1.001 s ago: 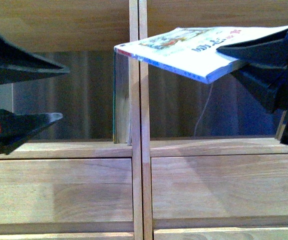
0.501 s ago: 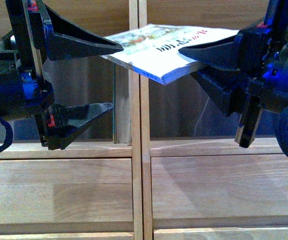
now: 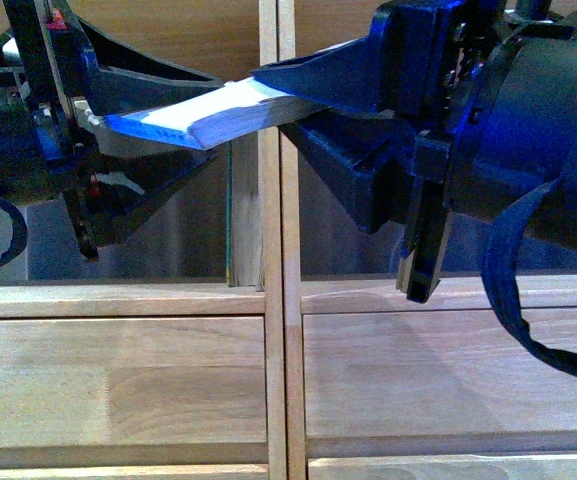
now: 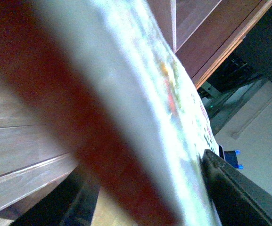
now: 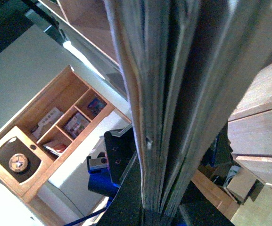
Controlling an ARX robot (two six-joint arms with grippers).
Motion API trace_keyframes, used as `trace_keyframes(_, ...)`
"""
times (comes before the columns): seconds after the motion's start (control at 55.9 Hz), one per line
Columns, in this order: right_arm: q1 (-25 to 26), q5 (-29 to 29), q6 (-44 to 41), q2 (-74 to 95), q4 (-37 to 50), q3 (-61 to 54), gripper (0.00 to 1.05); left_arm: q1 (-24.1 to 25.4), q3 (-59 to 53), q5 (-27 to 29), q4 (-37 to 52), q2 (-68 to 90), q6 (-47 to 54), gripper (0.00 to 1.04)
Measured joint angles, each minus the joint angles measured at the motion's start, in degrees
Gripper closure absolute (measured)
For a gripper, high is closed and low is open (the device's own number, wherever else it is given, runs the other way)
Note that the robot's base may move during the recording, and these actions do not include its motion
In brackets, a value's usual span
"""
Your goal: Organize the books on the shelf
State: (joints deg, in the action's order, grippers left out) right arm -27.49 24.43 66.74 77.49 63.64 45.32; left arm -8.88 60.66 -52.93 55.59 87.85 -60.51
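Observation:
In the front view my right gripper (image 3: 273, 105) is shut on the white paperback book (image 3: 208, 118), which it holds nearly flat with its blue edge toward me, in front of the shelf's central divider (image 3: 276, 300). The book's free end lies between the open jaws of my left gripper (image 3: 213, 122), one finger (image 3: 158, 75) above it and one below. A slim dark-green-edged book (image 3: 231, 215) stands upright against the divider in the left compartment. The left wrist view shows the blurred cover (image 4: 140, 94) close up beside a dark finger (image 4: 239, 188). The right wrist view shows the page edges (image 5: 150, 117) clamped.
Flat drawer fronts (image 3: 118, 380) run below the open compartments. The right arm's bulky body (image 3: 528, 130) fills the upper right. In the right wrist view a separate wooden cabinet (image 5: 55, 132) with small compartments stands in the room behind.
Both arms have moved toward the middle. The right gripper has carried the book leftward, and its free end now sits between the left gripper's open jaws.

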Motion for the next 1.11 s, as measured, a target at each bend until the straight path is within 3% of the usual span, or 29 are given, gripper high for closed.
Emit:
trace_keyframes(0.25,-1.18,-0.94,-1.55,-0.39,-1.09,-0.63,0.97,0.0,0.61,-0.46,0.76,-0.13,-1.05,0.83)
trace_keyframes(0.447,-1.25,-1.36,-1.66,-0.59,-1.84,-0.85,0.97,-0.11,0.61,-0.07,1.07,-0.63,-2.47,0.93)
trace_keyframes(0.679,-1.27,-0.52,-1.68,-1.84,-2.16,-1.66,0.64,0.04,0.52,0.09,2.93,-0.66,-3.45,0.95)
trace_keyframes(0.804,-0.44,2.64,-1.79,-3.63,-2.71,-3.8,0.43,1.9,-1.62,0.17,4.83,-1.73,-3.72,0.96)
trace_keyframes(0.858,1.29,4.81,-2.51,-5.46,-4.09,-5.75,0.31,4.02,-2.67,0.42,5.11,-2.67,-3.19,0.96)
trace_keyframes(1.037,8.9,10.14,-6.45,-12.11,-10.1,-9.2,0.07,10.27,-3.28,1.86,2.08,-4.42,2.78,0.96)
trace_keyframes(1.108,13.09,12.83,-8.87,-15.06,-13.25,-10.49,0.07,12.24,-3.21,2.78,-0.59,-4.92,6.71,0.96)
